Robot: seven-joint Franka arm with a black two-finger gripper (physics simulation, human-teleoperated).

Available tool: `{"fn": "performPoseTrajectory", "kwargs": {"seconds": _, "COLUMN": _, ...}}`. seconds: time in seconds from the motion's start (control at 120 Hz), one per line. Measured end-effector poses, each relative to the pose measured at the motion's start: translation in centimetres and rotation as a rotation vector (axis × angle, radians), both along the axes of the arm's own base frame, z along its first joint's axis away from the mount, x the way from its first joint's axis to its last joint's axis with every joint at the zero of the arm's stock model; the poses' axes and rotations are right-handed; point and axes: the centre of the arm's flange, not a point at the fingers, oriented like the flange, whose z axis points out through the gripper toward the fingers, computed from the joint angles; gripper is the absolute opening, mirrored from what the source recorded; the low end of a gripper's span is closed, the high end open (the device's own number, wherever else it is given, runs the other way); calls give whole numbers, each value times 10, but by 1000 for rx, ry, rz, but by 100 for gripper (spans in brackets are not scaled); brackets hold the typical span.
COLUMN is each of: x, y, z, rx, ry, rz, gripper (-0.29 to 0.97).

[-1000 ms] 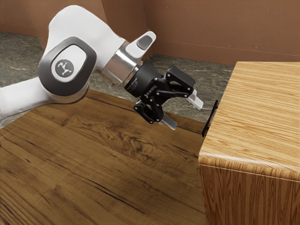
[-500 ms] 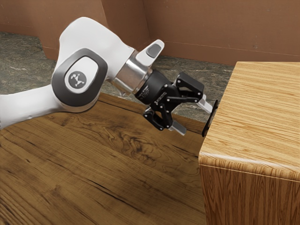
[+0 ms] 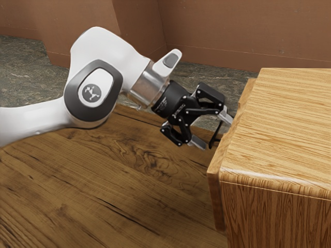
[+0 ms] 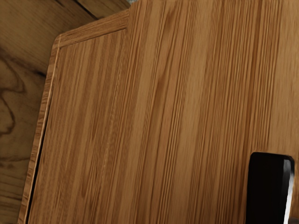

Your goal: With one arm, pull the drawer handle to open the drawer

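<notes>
The wooden cabinet (image 3: 284,129) stands at the exterior view's right. Its drawer front (image 3: 216,178) sticks out a little from the cabinet body toward the arm. The black drawer handle (image 3: 213,140) shows as a small dark bar on that front. My black gripper (image 3: 212,130) is right at the handle, fingers spread wide, one above and one below it, so it reads as open. In the wrist view the drawer front (image 4: 154,121) is very close, with the black handle (image 4: 268,186) beside the hand.
The cabinet rests on a wooden table (image 3: 103,181) that stretches toward the exterior view's left. Behind it lie a grey stone floor (image 3: 31,67) and brown walls (image 3: 232,26). My white arm (image 3: 98,88) crosses the table's back edge.
My hand moved toward the exterior view's right up to the handle. The drawer front has since slid a little out of the cabinet, toward the left. Finger spread looks unchanged.
</notes>
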Motion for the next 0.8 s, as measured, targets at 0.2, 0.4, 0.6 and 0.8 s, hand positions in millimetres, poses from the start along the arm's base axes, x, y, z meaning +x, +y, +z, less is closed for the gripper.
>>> {"fn": "performPoseTrajectory", "kwargs": {"seconds": 0.2, "x": 2, "y": 34, "z": -4, "rx": -14, "ry": 20, "rz": 28, "gripper": 68}}
{"fn": "performPoseTrajectory", "kwargs": {"seconds": 0.4, "x": -8, "y": 92, "z": 9, "rx": -29, "ry": 40, "rz": 96, "gripper": 68}}
{"fn": "performPoseTrajectory", "kwargs": {"seconds": 0.6, "x": -12, "y": 114, "z": 4, "rx": -27, "ry": 74, "rz": 109, "gripper": 68}}
{"fn": "performPoseTrajectory", "kwargs": {"seconds": 0.8, "x": -17, "y": 141, "z": -5, "rx": -26, "ry": 104, "rz": 139, "gripper": 68}}
